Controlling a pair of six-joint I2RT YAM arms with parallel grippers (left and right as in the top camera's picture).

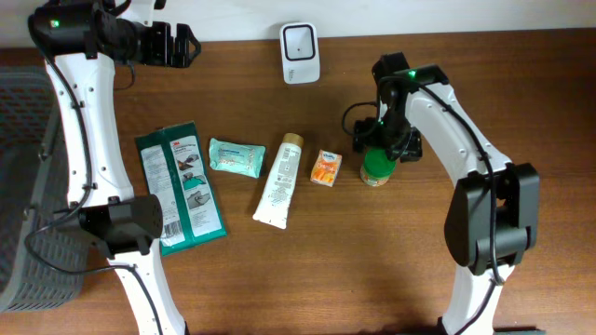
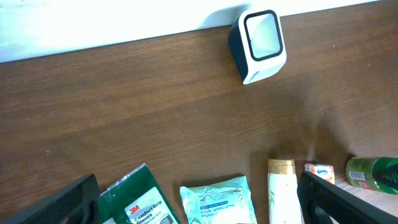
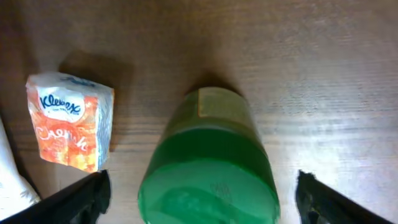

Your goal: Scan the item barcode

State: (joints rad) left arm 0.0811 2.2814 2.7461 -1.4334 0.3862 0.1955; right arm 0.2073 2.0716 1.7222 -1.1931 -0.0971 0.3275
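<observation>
A dark wooden counter meets a white wall, with the scanner at its back edge. The right end effector straddles the upright green bottle, jaws wide and not touching it. Closing off-centre could tip the bottle toward the Kleenex pack nearby. The left end effector hangs wide and empty.

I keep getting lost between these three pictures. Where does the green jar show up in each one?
Overhead: the green jar sits right of centre, at the right end of the row.
Left wrist: the jar is at the right edge, low down.
Right wrist: the jar fills the bottom centre.
Shared landmark: the orange Kleenex pack beside it.
</observation>
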